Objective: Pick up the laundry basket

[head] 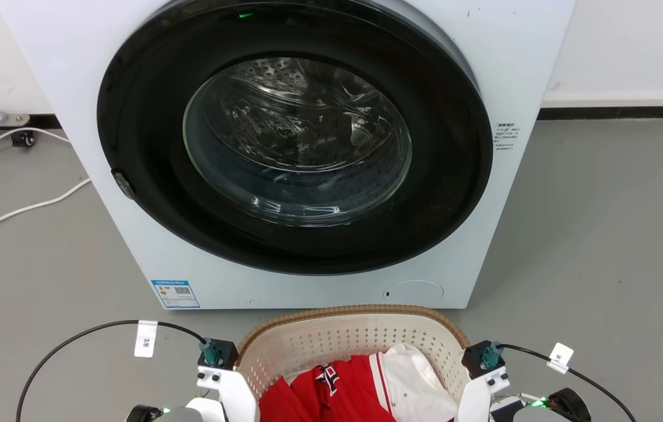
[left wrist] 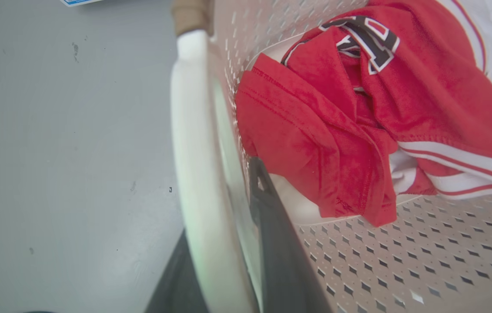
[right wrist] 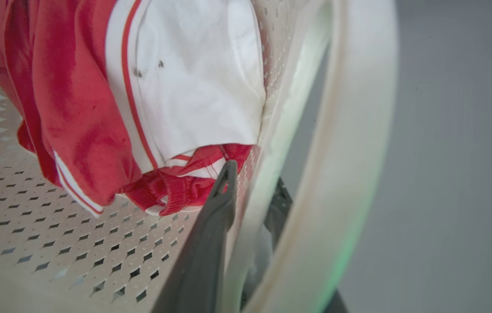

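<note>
Tools [left wrist: 224, 208] [right wrist: 254, 178] seemingly astride laundry basket [head: 337, 343] sides.

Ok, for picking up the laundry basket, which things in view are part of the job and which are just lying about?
Part of the job: laundry basket; left gripper and right gripper, fingers astride its sides.

Just there: washing machine; red and white clothes in the basket; white cable on the floor.
</note>
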